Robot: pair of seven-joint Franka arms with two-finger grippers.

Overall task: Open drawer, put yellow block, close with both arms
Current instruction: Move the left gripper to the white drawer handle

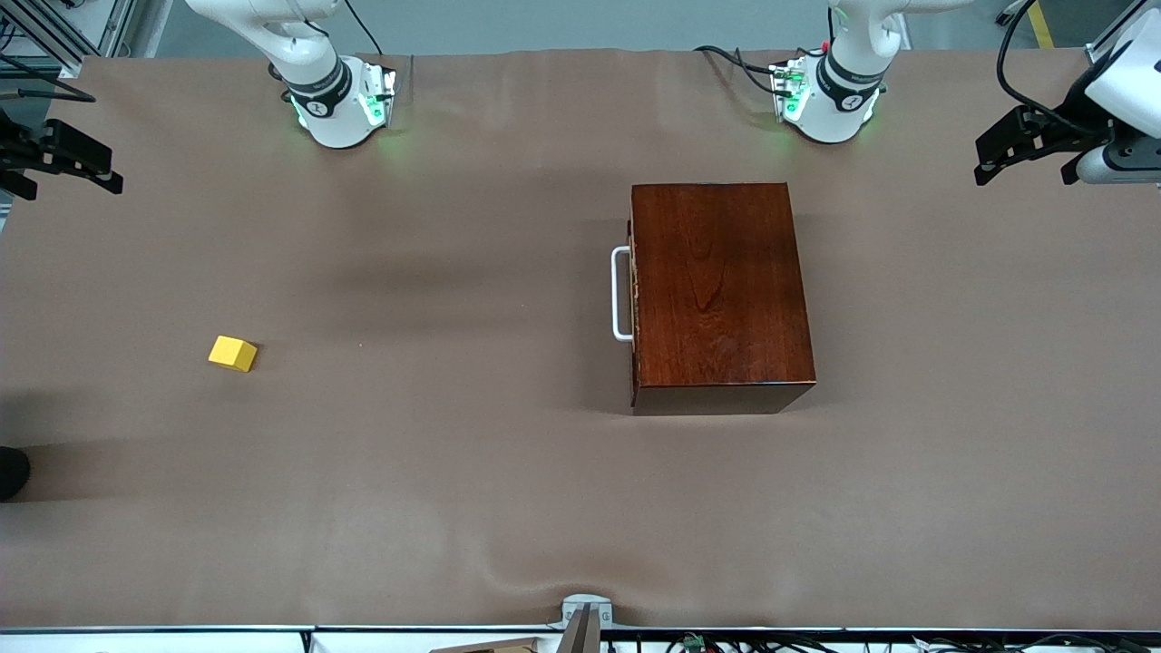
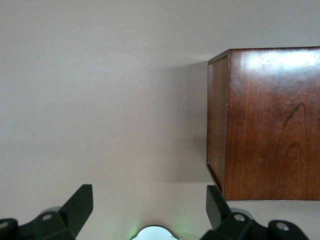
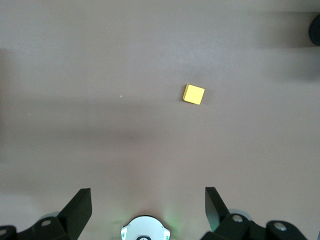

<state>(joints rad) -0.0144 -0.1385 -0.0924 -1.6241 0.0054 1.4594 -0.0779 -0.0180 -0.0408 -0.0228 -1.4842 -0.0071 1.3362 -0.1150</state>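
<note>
We see a glossy mahogany box (image 1: 721, 295) right of centre in the front view, its drawer (image 1: 634, 295) shut and the white U-shaped handle (image 1: 620, 294) facing the yellow block (image 1: 232, 354), a small matte cube at centre left, well apart. Bare brown cloth (image 1: 435, 490) lies between them. The left gripper (image 1: 1020, 145) hangs at the upper right edge, fingers spread wide, holding nothing. The right gripper (image 1: 73, 163) hangs at the upper left edge, cut off by the frame, likewise wide and empty. A dark object (image 1: 11, 472) at the lower left edge is too cropped to identify.
</note>
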